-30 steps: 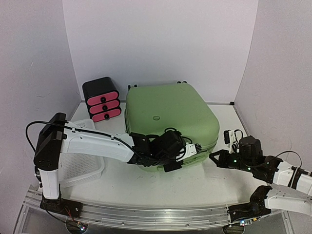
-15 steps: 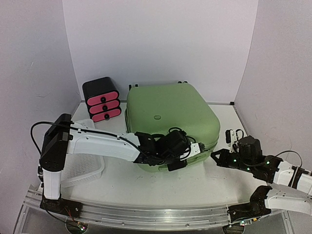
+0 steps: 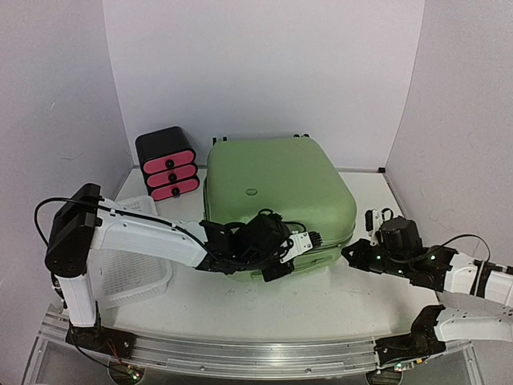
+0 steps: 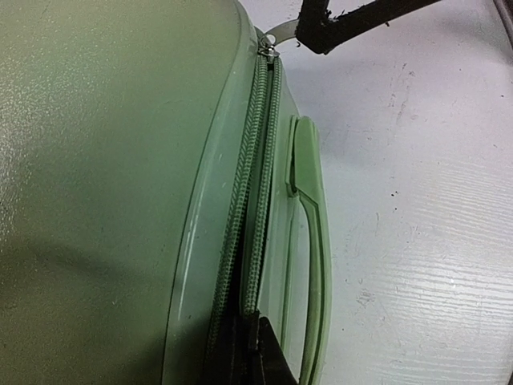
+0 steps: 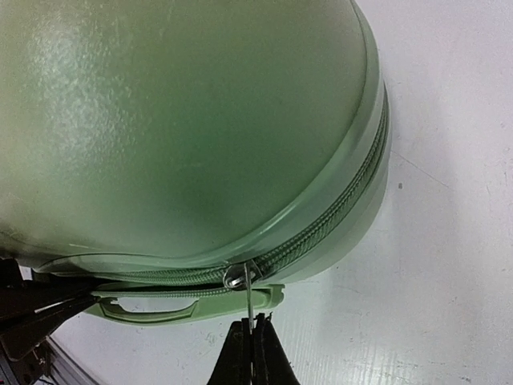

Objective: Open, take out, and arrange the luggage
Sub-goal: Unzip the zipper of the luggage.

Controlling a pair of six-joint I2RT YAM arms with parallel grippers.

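Here, luggage [image 3: 276,192] lies flat; right end effector [image 5: 252,325] apparently pinches its zipper pull [image 5: 250,298].

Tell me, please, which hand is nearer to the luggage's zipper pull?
Right: the right hand pinches the zipper pull; the left hand sits farther along the seam, beside the handle.

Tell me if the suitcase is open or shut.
Shut: suitcase lid lies flat on its base; right fingers pinch the zipper pull at the seam.
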